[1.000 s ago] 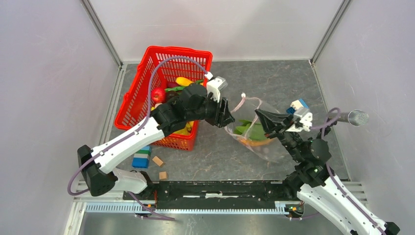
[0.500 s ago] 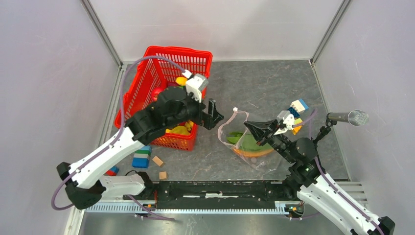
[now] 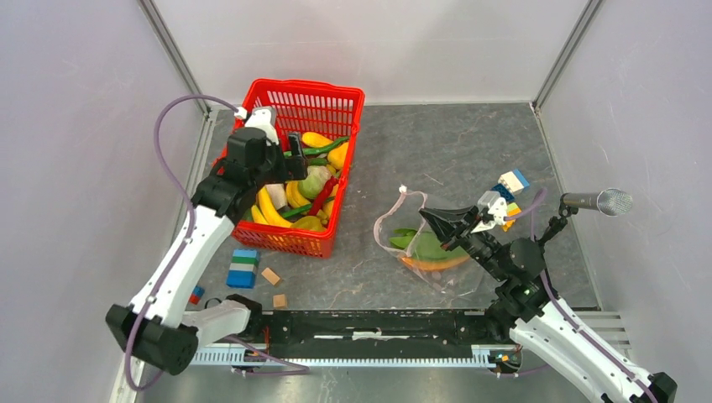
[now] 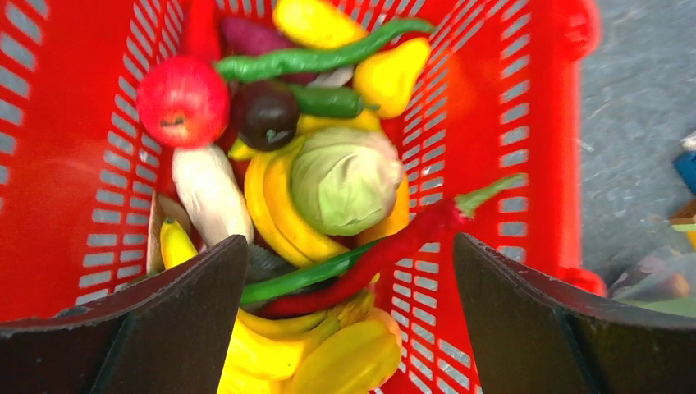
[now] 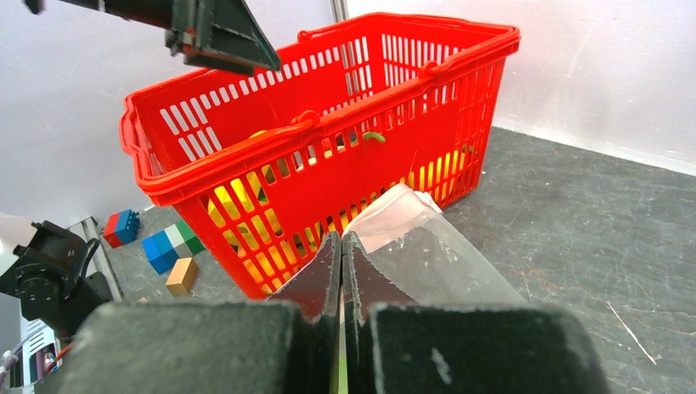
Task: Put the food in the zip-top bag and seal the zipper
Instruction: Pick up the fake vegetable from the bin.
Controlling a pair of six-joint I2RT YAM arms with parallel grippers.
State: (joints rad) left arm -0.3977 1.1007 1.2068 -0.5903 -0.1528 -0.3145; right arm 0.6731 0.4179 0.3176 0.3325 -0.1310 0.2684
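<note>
Overhead, the left gripper (image 4: pixel 349 250) hung wide open over the basket (image 3: pixel 311 85) heaped with food (image 4: pixel 345 180). The right gripper (image 5: pixel 341 246) pinched the bag (image 5: pixel 427 246) on the tabletop (image 3: pixel 470 143), green and orange pieces (image 3: pixel 428 248) inside.

There is one red basket (image 3: pixel 312 85), upper left in the top view. In the left wrist view it holds one apple (image 4: pixel 182 100), one cabbage (image 4: pixel 345 180), one white radish (image 4: pixel 211 193) and one red chili (image 4: pixel 394 246). There is one bag (image 3: pixel 453 270), middle right. Two tan blocks (image 3: pixel 270 276) are lower left. There is one microphone (image 3: pixel 604 201), far right.
</note>
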